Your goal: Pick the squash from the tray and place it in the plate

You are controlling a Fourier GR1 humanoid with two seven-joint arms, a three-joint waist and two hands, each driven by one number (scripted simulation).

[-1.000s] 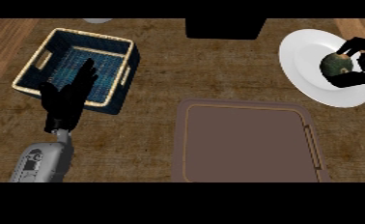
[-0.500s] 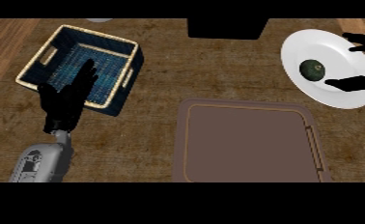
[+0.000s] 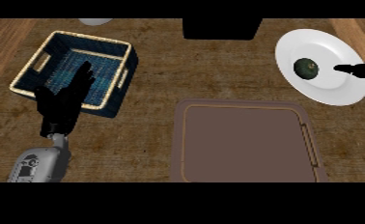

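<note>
Squash, dark green (seemingly round), on plate

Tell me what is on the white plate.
A dark green squash lies on the plate. Part of the right hand shows over its right rim, apart from the squash, covering that bit.

Wood-grain counter, woven basket, smooth plate.

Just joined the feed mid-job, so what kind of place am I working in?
Probably a kitchen: a wooden counter top carries a white plate holding a dark green squash, a brown tray and a woven basket.
</note>
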